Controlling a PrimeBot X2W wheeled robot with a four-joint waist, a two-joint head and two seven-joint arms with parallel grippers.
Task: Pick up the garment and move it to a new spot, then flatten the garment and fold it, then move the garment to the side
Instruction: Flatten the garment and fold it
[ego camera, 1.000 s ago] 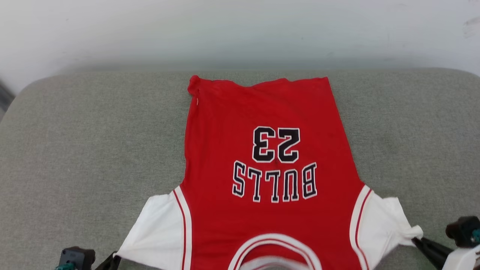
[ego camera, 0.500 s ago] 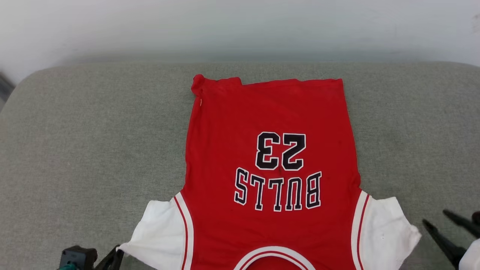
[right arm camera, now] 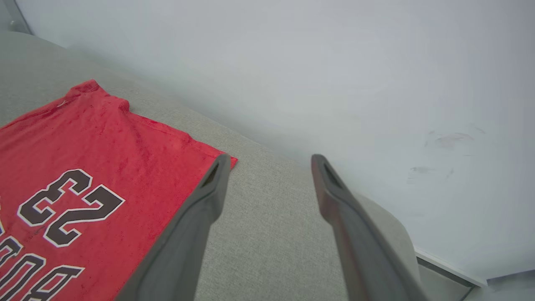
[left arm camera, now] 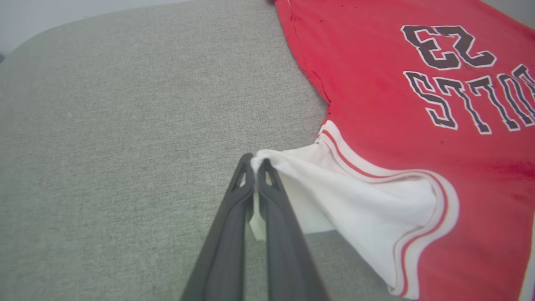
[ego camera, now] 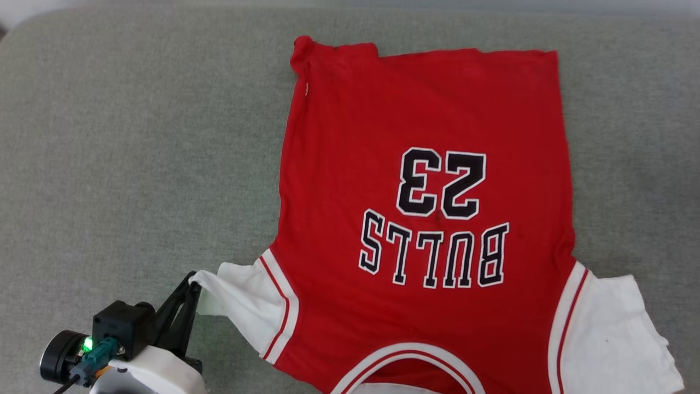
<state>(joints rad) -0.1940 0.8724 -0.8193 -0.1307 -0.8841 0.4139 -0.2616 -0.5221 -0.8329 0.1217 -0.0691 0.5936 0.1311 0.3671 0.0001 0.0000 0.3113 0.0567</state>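
The garment (ego camera: 421, 180) is a red T-shirt with white sleeves and black "BULLS 23" lettering. It lies spread on the grey cushion (ego camera: 136, 142), neckline toward me. My left gripper (ego camera: 192, 280) is shut on the tip of the left white sleeve (ego camera: 240, 298), which it pulls outward; the left wrist view shows the white cloth (left arm camera: 347, 188) pinched between the dark fingertips (left arm camera: 244, 165). The right white sleeve (ego camera: 612, 328) lies loose on the cushion. My right gripper (right arm camera: 269, 161) is open and holds nothing, raised off to the right of the garment.
The grey cushion's (right arm camera: 267, 234) rounded far edge meets a pale wall (right arm camera: 334, 62) right behind it. Bare cushion (left arm camera: 125, 125) stretches wide to the left of the garment, with a narrower strip to its right.
The head camera has tilted down and nearer, so the whole scene shifted. The right gripper let go of the right sleeve and left the head view. The left gripper still holds the left sleeve.
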